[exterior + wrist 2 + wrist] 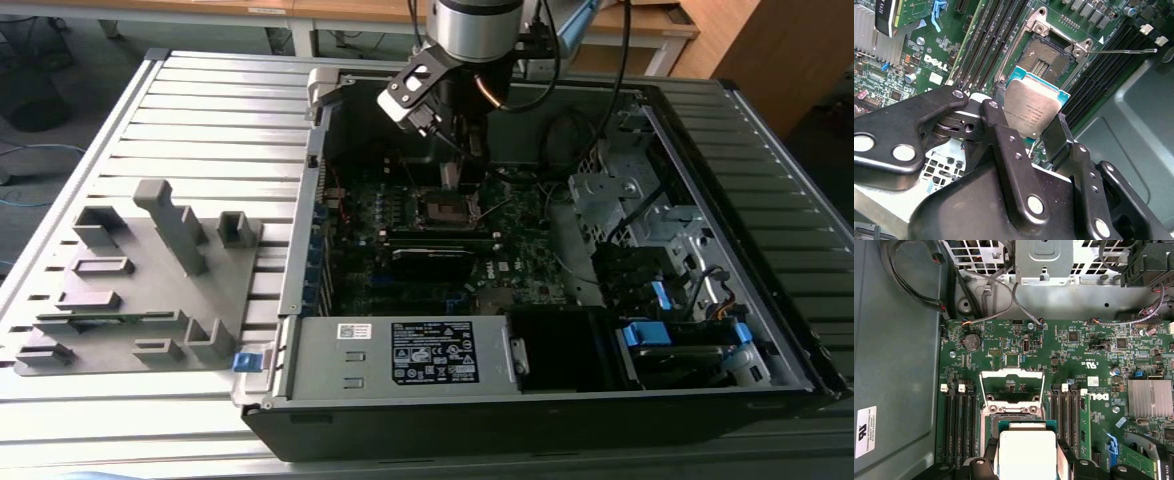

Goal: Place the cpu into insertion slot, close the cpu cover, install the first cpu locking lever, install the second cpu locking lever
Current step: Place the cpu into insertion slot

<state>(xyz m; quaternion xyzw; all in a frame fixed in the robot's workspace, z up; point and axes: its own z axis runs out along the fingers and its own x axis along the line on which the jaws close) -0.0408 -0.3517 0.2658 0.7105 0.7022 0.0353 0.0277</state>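
My gripper [1030, 106] is shut on the cpu [1035, 112], a small square chip with a dull silver top on a green-edged board. Its two black fingers [998, 107] press on opposite edges. The chip hangs tilted a little above the open insertion slot [1046, 54], apart from it. In the first wrist view the cpu [1027, 447] sits in the gripper [1027, 462] just short of the slot [1011, 414]. The cpu cover [1011, 374] stands raised behind the slot. A thin locking lever [1124, 50] sticks out beside the slot. In the exterior view the gripper [450, 172] hovers over the slot [447, 208].
The motherboard [400, 215] lies inside an open computer case [534, 400], whose walls surround it. Memory slots [956, 425] flank the socket. Cables [986, 305], a finned heatsink [1149, 397] and a drive cage [627, 200] lie nearby. A grey parts fixture [134, 290] sits at the exterior view's left.
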